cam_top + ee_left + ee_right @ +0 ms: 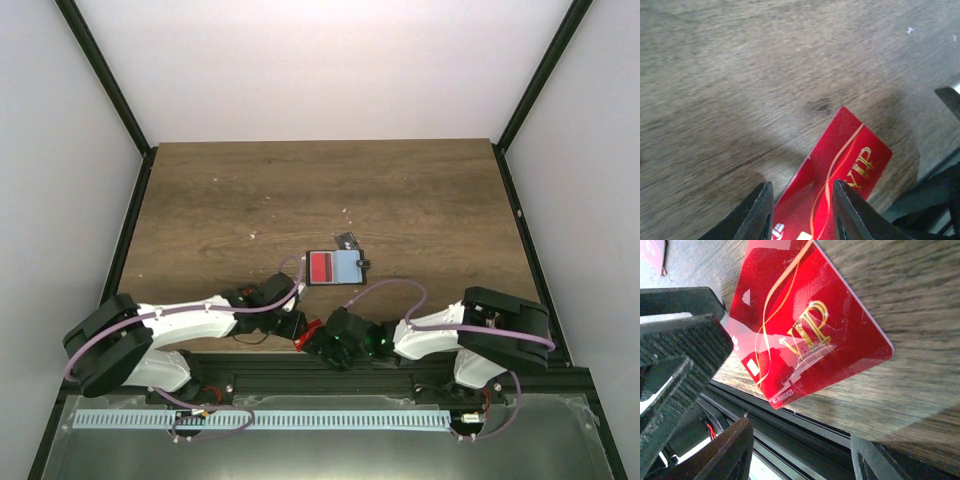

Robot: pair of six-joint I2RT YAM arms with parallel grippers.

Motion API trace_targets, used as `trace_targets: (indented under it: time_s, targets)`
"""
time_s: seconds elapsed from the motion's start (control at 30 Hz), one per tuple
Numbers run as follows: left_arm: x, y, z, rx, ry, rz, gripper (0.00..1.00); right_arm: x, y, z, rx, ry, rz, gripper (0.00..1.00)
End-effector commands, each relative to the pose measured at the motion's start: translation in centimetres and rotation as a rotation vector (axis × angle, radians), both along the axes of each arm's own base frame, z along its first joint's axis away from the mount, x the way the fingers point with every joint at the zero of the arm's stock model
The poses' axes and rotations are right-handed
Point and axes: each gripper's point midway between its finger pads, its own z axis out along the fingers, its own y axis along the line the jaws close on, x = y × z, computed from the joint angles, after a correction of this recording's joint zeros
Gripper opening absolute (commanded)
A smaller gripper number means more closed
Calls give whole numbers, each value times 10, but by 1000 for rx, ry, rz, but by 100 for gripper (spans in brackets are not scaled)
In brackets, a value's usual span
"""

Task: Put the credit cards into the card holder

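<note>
Card [840, 165]: red, thin, stiff, slick, laid flat on surface [300, 190] nearside of card holder [347, 266]; prob. best pinched at overhanging corner. Left fingers [760, 215], right fingers [735, 450] seen apart.

Arms low, left hand [802, 192] and right hand [801, 432] close together, jaws apart.

Red credit card [845, 160] with gold VIP lettering and a gold curve, its near end showed between the parted black fingers [757, 215] of the left hand [802, 186], wood-grain surface [740, 75] stretched beyond
</note>
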Motion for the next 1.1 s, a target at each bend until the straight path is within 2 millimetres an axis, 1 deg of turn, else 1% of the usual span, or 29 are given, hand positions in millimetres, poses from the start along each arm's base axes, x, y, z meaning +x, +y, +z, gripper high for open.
trace_targets:
  time_s: [0.0,0.23,0.37,0.6,0.7,0.83,0.9,0.97,1.07]
  targets:
    - [-26,0,-12,-39,107,-55,35,20,-10,-12,-42,-65,-88,55]
    - [-37,-6,-9,-99,147,-77,33,23,-11,-12,-32,-69,-102,55]
    - [-40,-10,-6,-113,155,-93,32,23,-8,-12,-23,-65,-99,51]
    - [-42,-13,-5,-129,161,-106,30,24,-10,-13,-25,-64,-98,32]
    - [-43,-16,-6,-142,169,-114,30,25,-11,-13,-27,-63,-94,22]
    - [-41,-17,-5,-142,165,-111,29,21,-11,-12,-35,-51,-68,10]
    - [-38,-21,2,-159,151,-111,29,17,-11,-9,-24,-40,-43,2]
    - [-33,-23,10,-158,130,-106,29,14,-14,-6,-27,-35,-21,1]
    - [-18,-25,29,-147,67,-92,30,16,-18,10,1,-69,6,1]
